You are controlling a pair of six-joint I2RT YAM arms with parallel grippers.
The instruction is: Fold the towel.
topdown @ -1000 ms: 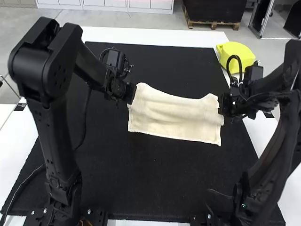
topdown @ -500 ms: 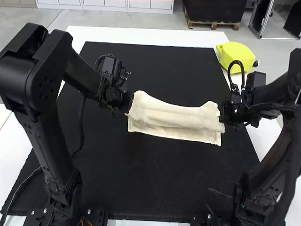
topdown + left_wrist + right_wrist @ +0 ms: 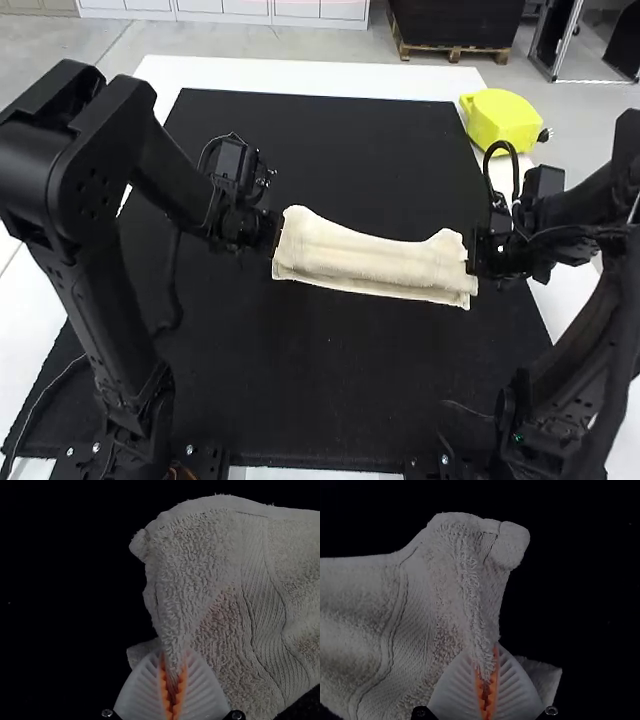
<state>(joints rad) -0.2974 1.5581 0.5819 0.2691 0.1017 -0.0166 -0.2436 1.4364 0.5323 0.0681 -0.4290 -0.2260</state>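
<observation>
Cream towel (image 3: pixel 375 258) on the black mat (image 3: pixel 330 390), mid-counter (image 3: pixel 270 72), between the two arms. It lies in a long, low strip running left to right, doubled over, a thin margin of the under layer showing along the near side. Both ends stand a little proud; the middle sags between.

Left hand (image 3: pixel 273 232): at the towel's left end, clenched on it. In the left wrist view, white ribbed fingers (image 3: pixel 142 687), orange pads facing, pinch a narrow ridge of terry. A loose corner pokes out beside them; a ribbed woven band crosses the cloth farther in.

Right hand (image 3: pixel 474 256): at the right end, likewise grasping. In the right wrist view, a gathered ridge sits between the orange pads (image 3: pixel 492 690); a pale flat corner juts out beside the fingers, and a woven band runs inward of the grip.

Yellow case (image 3: pixel 503 118): at the counter's far right.
</observation>
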